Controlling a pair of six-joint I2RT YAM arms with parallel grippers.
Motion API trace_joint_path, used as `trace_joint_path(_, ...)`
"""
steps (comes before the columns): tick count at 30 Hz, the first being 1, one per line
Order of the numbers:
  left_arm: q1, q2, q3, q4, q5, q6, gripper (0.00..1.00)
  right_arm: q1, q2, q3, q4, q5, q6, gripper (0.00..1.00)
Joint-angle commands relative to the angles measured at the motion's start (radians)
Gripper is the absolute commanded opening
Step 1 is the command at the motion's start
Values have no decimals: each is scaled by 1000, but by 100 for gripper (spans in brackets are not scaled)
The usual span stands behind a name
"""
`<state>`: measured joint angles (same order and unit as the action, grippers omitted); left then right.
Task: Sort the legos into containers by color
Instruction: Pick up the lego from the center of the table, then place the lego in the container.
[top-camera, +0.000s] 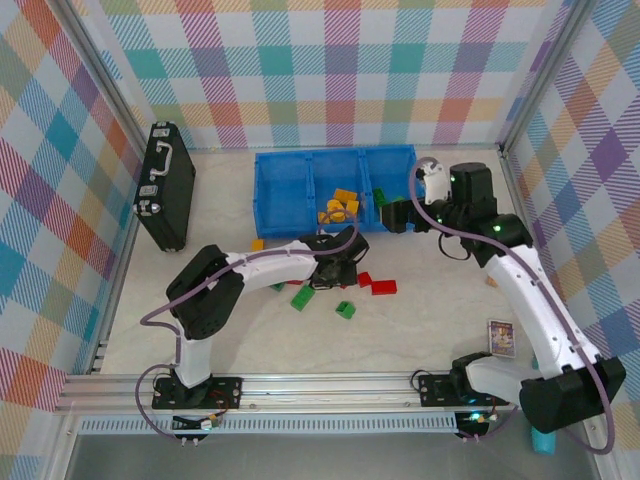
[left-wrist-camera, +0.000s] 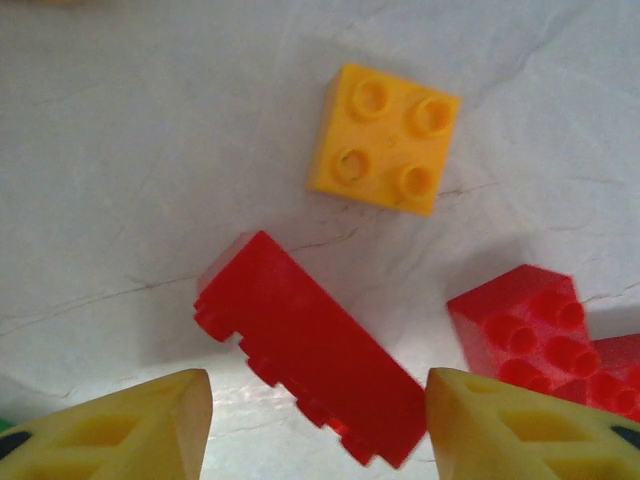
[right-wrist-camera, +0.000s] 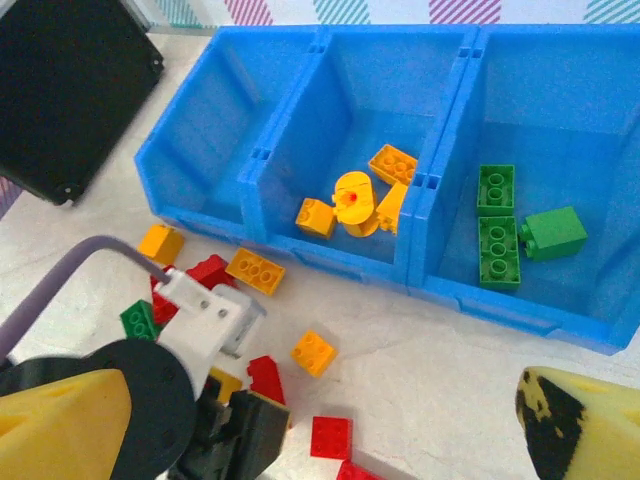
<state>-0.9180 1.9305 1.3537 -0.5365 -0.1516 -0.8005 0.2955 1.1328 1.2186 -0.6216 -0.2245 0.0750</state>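
black case (top-camera: 165, 185): left of the blue bin (top-camera: 262, 190), apart from it.
loose legos (top-camera: 302, 297): red, green and orange, scattered on the table (top-camera: 420, 330) in front of the bin.
left gripper (left-wrist-camera: 318, 400): low over the table, before the bin's middle compartment (right-wrist-camera: 300, 130). Jaws spread, one yellow finger (left-wrist-camera: 110, 430) on each side of a long red brick (left-wrist-camera: 310, 345); nothing gripped.
orange brick (left-wrist-camera: 385, 138): studs up, between that red brick and the bin front.
middle compartment: yellow-orange pieces (right-wrist-camera: 352, 200).
right compartment (right-wrist-camera: 600, 150): three green bricks (right-wrist-camera: 497, 250).
right gripper (right-wrist-camera: 325, 410): at the front of the bin's right compartment, jaws wide apart, holding nothing.
card (top-camera: 502, 338): well in front of the bin, to its right.
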Motion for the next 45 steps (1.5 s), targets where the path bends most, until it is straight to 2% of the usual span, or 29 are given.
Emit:
trace_joint_path(1,-13,42,27,-14,-13,-21,52,1,-58,-27,-46,-52,15,99)
trace_joint_path(4,-15,60,33,-18,-8,-24,45,1,-98,-57,-43,-55,17,99)
trace_joint_path(8,-18,77,27,-23,2,-32,40,0,-110,-59,-62,-42,10,99)
trace_joint_path(13,-21,56,6,-39,-10,-38,24,0,-111,-56,-56,-36,5,99)
trace_joint_path(17,-21,15,20,-109,-46,8,13,0,-108,-56,-57,-34,5,99)
trace_joint_path(22,-21,-77,115,-250,-156,132,10,0,-108,-54,-68,-55,2,99)
trace_joint_path(26,-8,-135,280,-375,-324,275,11,1,-102,-51,-75,-54,2,99)
trace_joint_path(30,61,-167,363,-389,-408,392,11,0,-86,-37,-86,-63,3,99)
trace_joint_path(33,146,-200,348,-293,-445,446,12,0,-82,-30,-96,-70,12,99)
trace_joint_path(38,333,-186,313,-130,-333,437,11,0,-75,-21,-114,-79,17,99)
trace_joint_path(45,452,4,452,-85,-244,449,11,-1,-64,10,-130,-87,23,99)
